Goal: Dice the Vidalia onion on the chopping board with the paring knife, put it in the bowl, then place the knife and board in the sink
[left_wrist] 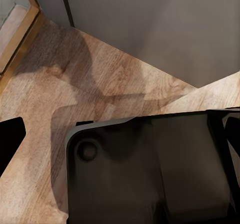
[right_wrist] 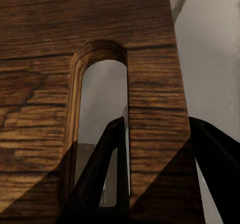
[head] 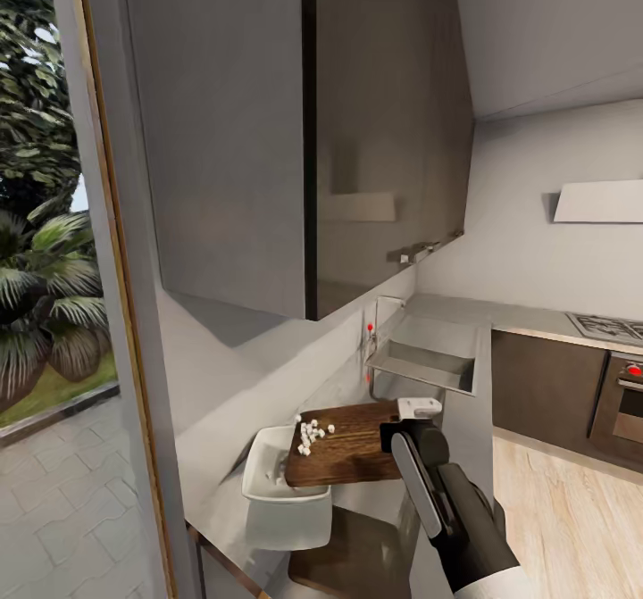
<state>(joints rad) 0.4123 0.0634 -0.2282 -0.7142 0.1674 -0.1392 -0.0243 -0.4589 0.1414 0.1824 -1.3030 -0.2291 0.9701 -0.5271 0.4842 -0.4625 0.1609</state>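
- Kitchen walls are pale, with tall grey wall cupboards (head: 268, 135) overhead, a glazed opening onto palms at the left, and a wood-plank floor (head: 554, 501) at the lower right; an oven and hob sit at the far right edge.
- Grey steel bench (head: 464, 411) runs away from the camera along the wall, reflective enough to mirror what is above it.
- Sink (head: 427, 356) sits at the far end of the bench, its chrome tap (head: 382, 311) with a red dot against the wall.
- Right arm (head: 451, 501) reaches forward from the lower right, black with a pale strip along the top.
- Chopping board (head: 353, 445) is lifted off the bench and tilted, its lower left edge over the bowl; the right wrist view shows its grain and handle slot (right_wrist: 102, 108) up close.
- Bowl (head: 281, 483), white and squarish, stands on the bench just under the board's low end.
- Right gripper (head: 404, 420) is closed on the board's near-right edge; one dark finger crosses the handle slot in the wrist view.
- Diced Vidalia onion (head: 312, 434) lies as small white cubes on the board's lower left part, by the bowl's rim.
- Left gripper: its dark fingers (left_wrist: 11, 139) edge a wrist view of the wooden floor and a dark robot part, and they appear spread.
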